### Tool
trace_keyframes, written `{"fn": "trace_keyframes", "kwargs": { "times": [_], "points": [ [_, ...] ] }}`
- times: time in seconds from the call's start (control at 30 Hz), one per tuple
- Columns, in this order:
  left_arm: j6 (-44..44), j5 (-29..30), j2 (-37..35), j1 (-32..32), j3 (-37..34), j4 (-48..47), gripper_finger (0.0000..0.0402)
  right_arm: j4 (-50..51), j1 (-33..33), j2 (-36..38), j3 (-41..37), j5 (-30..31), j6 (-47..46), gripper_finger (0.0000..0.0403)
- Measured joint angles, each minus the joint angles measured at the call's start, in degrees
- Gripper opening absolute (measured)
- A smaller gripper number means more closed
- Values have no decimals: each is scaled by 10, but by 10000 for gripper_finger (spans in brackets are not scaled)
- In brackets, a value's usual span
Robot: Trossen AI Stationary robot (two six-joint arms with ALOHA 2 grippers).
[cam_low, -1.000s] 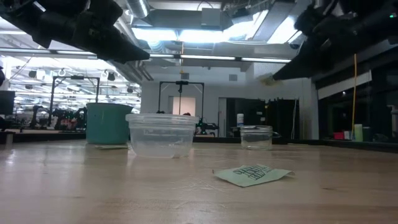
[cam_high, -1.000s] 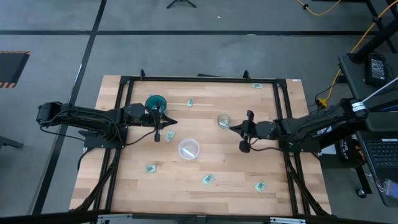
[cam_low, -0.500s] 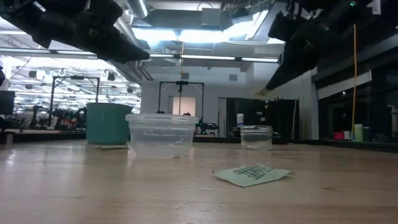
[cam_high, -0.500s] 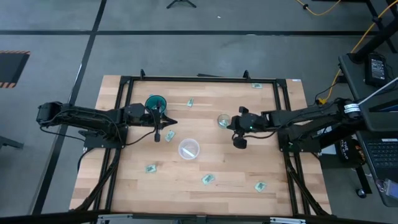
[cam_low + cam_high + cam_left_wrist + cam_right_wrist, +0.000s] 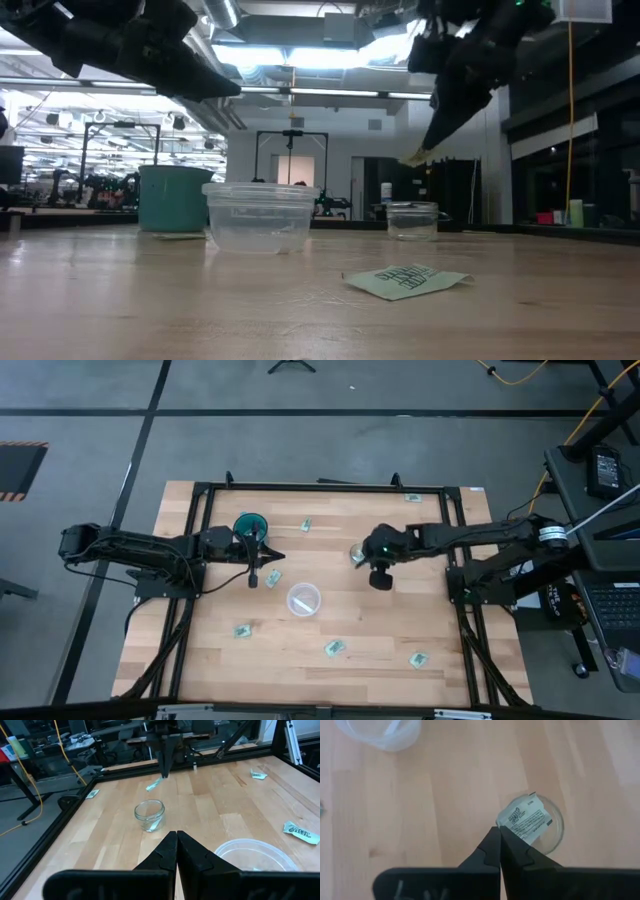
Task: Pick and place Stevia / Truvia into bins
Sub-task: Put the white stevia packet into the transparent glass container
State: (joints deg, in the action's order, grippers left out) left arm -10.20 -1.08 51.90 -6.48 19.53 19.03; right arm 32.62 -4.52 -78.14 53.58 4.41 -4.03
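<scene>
Table (image 5: 200, 650), wood top, dark frame rails.

Left gripper (image 5: 176, 840): fingers pressed together, empty, beside the teal cup (image 5: 250, 525), idle.

Right gripper (image 5: 499, 839): fingers closed on a sweetener packet (image 5: 527, 822). Its wrist view alone shows the packet hanging directly over the clear glass cup (image 5: 540, 827); the low view shows the packet (image 5: 415, 157) raised above the rim, not inside.

Wide translucent cup (image 5: 303, 599): mid-table; a white strip shows inside it in the right wrist view (image 5: 395, 726).

Clear glass cup (image 5: 149, 815): one packet already inside, seen in the left wrist view.

Loose packets on the table: several, including one (image 5: 333, 649) near the front edge.
</scene>
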Motion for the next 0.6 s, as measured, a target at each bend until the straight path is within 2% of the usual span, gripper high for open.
{"fn": "trace_keyframes", "kwargs": {
  "times": [0.47, 0.6],
  "points": [
    [0, 0, 0, 0, 0, 0, 4, 22, -63, -41, 19, -118, -1, 0],
    [0, 0, 0, 0, 0, 0, 4, 21, -73, -43, 19, -120, -17, 0]
  ]
}}
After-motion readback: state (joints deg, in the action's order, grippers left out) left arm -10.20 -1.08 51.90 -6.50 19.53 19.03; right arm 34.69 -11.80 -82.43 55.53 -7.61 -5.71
